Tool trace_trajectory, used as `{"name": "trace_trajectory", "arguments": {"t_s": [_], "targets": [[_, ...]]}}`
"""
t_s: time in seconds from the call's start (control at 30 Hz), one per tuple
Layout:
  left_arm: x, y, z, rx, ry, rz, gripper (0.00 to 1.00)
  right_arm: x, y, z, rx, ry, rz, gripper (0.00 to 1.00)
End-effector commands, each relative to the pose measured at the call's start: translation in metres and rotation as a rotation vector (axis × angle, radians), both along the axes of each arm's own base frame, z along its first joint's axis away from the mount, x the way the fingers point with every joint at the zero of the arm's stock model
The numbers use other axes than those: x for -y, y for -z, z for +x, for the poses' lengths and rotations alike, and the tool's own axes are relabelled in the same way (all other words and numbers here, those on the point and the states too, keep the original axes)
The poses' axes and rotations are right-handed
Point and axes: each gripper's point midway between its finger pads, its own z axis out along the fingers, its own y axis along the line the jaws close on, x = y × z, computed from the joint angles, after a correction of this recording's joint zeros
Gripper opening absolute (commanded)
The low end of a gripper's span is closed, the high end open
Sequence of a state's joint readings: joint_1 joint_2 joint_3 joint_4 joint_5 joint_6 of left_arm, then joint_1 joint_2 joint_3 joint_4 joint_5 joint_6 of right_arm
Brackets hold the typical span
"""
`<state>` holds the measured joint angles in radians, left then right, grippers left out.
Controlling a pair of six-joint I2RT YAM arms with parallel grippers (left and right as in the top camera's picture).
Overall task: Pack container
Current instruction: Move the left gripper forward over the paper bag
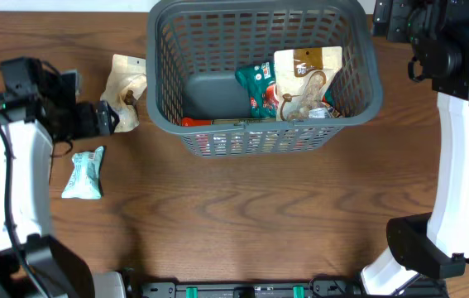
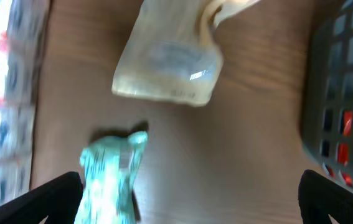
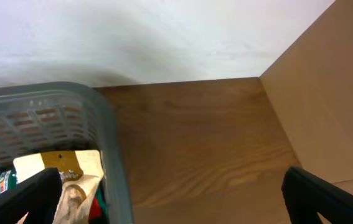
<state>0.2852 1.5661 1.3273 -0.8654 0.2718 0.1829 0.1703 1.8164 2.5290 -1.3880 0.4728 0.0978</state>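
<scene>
Hovering left gripper [image 2: 192, 182]: the jaws are spread wide apart and nothing is gripped; it is seen at 9 o'clock of the table [image 1: 242, 215], pointed toward 3 o'clock, with its tips just beside the loose beige pouch.
teal snack pack [image 1: 83, 174]: it is laid flat on the wood at 6 o'clock of the left gripper, apart from its fingers; in the left wrist view it is blurred and seen at 7 o'clock.
loose beige pouch [image 1: 126, 95]: it is laid on the table at 10 o'clock, at 12 o'clock of the teal snack pack and just beside the container's left wall; whether that wall is touched cannot be told.
container [image 1: 259, 142]: it is set upright at 12 o'clock of the table, open side up, with dark grey lattice walls.
contents: a green pack [image 1: 259, 87] is seen near the middle of the container, a printed beige pouch [image 1: 308, 79] is laid at its 3 o'clock, and a red item [image 1: 197, 122] is pressed along the near wall at 7 o'clock.
right gripper [image 3: 171, 177]: the jaws are spread wide apart with nothing between them; it is positioned at 2 o'clock of the table, by the container's far right corner, and bare wood is seen under the gap.
</scene>
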Motion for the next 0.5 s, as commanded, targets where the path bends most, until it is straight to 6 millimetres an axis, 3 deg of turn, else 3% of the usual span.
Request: {"name": "trace_trajectory", "arguments": {"t_s": [0.0, 0.47], "targets": [[0.000, -0.009, 0.022, 0.036, 0.058, -0.003, 0.98, 0.006, -0.010, -0.007, 0.025, 0.015, -0.010, 0.99], [-0.015, 0.021, 0.073, -0.027, 0.183, 0.117, 0.98, 0.006, -0.010, -0.007, 0.025, 0.015, -0.010, 0.99]]}}
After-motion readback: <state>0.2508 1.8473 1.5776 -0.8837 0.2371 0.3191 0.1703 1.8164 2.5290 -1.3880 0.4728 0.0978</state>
